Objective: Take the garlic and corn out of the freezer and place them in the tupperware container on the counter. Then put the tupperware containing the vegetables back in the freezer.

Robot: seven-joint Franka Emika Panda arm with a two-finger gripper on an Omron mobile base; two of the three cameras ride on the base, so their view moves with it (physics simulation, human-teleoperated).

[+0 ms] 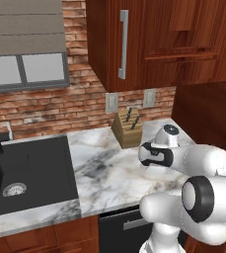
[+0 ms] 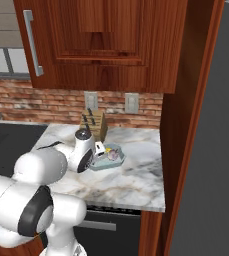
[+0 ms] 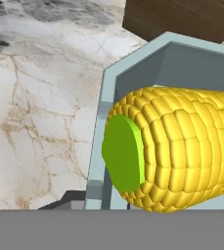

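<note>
The pale blue tupperware container (image 2: pixel 117 161) sits on the marble counter (image 2: pixel 136 180) in front of the knife block. In the hand view its rim (image 3: pixel 103 127) runs up the middle, and the yellow corn (image 3: pixel 182 146) lies inside with its green end toward me. A small pale lump in the tray looks like the garlic (image 2: pixel 114 154). My gripper (image 2: pixel 101 151) is at the tray's left edge. Its dark fingertips straddle the tray wall (image 3: pixel 96 202), still open around it. The freezer's inside is out of view.
A wooden knife block (image 1: pixel 128 128) stands just behind the tray against the brick wall. A black sink (image 1: pixel 30 168) lies to the left. A tall grey panel (image 2: pixel 221 150) and a wood side wall (image 2: pixel 178 150) close off the counter's right end.
</note>
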